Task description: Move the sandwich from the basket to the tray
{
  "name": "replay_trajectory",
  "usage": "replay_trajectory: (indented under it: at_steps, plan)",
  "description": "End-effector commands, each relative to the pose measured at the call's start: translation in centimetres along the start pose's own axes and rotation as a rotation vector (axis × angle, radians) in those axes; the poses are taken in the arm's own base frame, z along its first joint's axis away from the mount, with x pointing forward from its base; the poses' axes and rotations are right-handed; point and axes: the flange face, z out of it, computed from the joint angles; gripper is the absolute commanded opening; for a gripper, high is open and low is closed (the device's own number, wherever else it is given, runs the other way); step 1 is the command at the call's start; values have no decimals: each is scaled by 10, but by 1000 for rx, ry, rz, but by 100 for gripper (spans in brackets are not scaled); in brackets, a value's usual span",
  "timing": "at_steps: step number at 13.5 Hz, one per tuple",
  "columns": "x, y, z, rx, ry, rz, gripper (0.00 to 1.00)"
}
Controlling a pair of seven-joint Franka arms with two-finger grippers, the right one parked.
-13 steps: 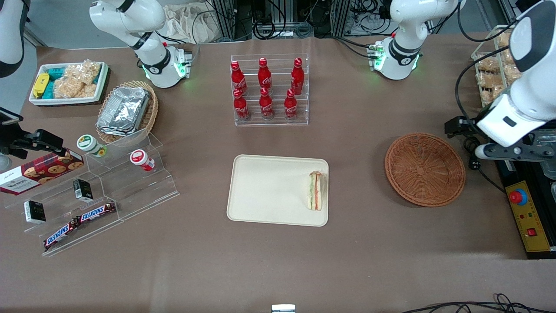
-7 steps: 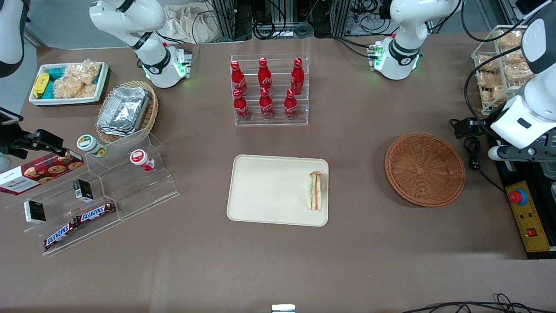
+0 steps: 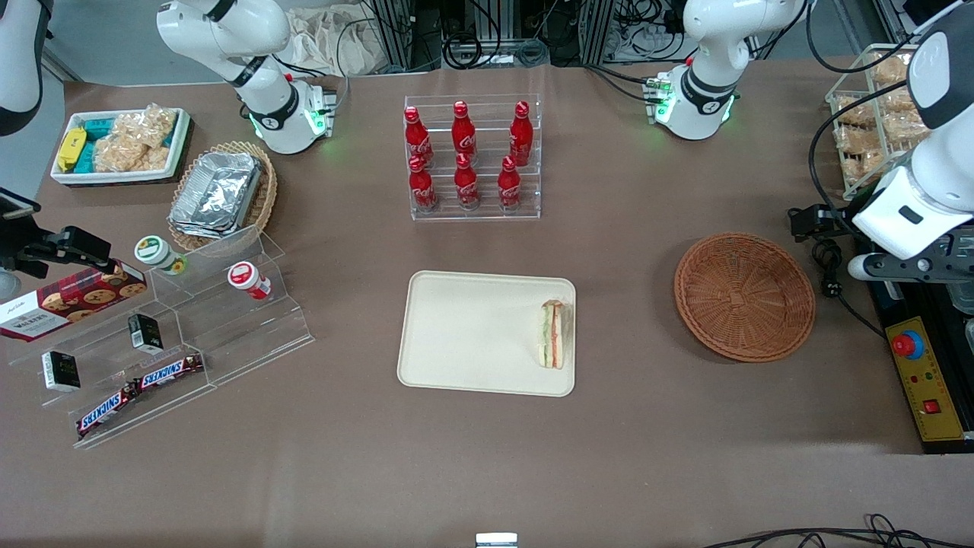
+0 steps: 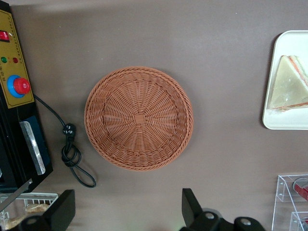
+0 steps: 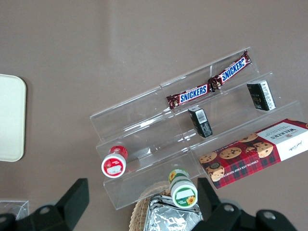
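sandwich (image 3: 553,334): I see it lying on the tray, at the short edge nearest the basket; triangular wedge, white bread, cut face shows green and orange-red layers; wrist cam shows it in clear wrap (image 4: 289,83)
tray (image 3: 472,335): cream rectangle, rounded corners, low rim, mid desk, nearer the front camera than the bottle rack
basket (image 3: 744,296): round reddish-brown wicker, nothing in it, sits on the desk (image 3: 609,457) well apart from the tray, toward the working arm's end; weave fully visible in wrist cam (image 4: 138,118)
gripper (image 4: 126,211): I read it raised above the desk, past the basket's rim, over the edge toward the working arm's end
fingers (image 4: 191,206): spread wide, holding nothing
bottle rack (image 3: 472,158): clear acrylic, six red bottles
control box (image 3: 928,380): yellow panel, red button, beside the basket
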Motion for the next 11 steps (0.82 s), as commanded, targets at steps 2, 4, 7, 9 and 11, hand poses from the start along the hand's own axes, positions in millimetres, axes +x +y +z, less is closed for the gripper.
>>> replay_trajectory:
  at_steps: [2, 4, 7, 9, 11]
  plan:
    - [-5, -4, -9, 0, 3, -2, 99]
    - [-4, -2, -7, -1, 0, 1, 99]
    - [-5, -3, -10, -4, 6, -2, 99]
    - [-2, -3, -8, -4, 12, -1, 99]
    - [-2, -1, -12, -11, 18, 0, 99]
